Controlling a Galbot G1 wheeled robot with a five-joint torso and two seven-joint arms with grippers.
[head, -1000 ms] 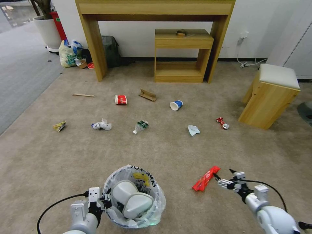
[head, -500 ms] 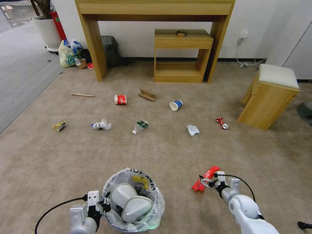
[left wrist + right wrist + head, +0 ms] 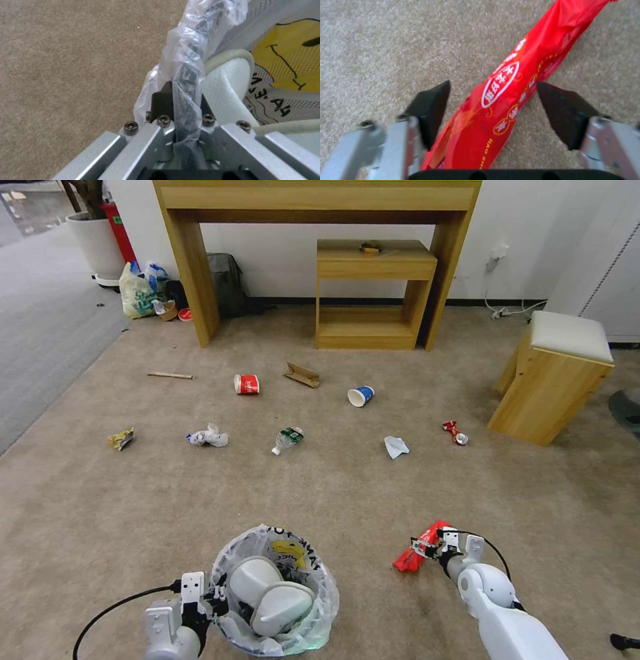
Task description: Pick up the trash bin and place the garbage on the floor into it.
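Litter in the form of a long red printed plastic wrapper (image 3: pixel 506 100) lies flat on the beige short-pile carpet floor (image 3: pixel 333 493), to the robot's near right; the right gripper (image 3: pixel 427 548) is down over it with its two black pads spread apart, one on each side of the wrapper and not yet pressing it. Well to the left of the wrapper, the small round black trash bin lined with a crinkly translucent plastic bag (image 3: pixel 327 597) holds two white slippers (image 3: pixel 270 593); the left gripper (image 3: pixel 181 105) is clamped on the bin's bagged rim at its left side. Farther out on the carpet lie a crushed bottle (image 3: pixel 287 439), a crumpled white paper (image 3: pixel 396 447), a crushed red can (image 3: pixel 456 433), a blue paper cup (image 3: pixel 361 395) and a red paper cup (image 3: pixel 247 383).
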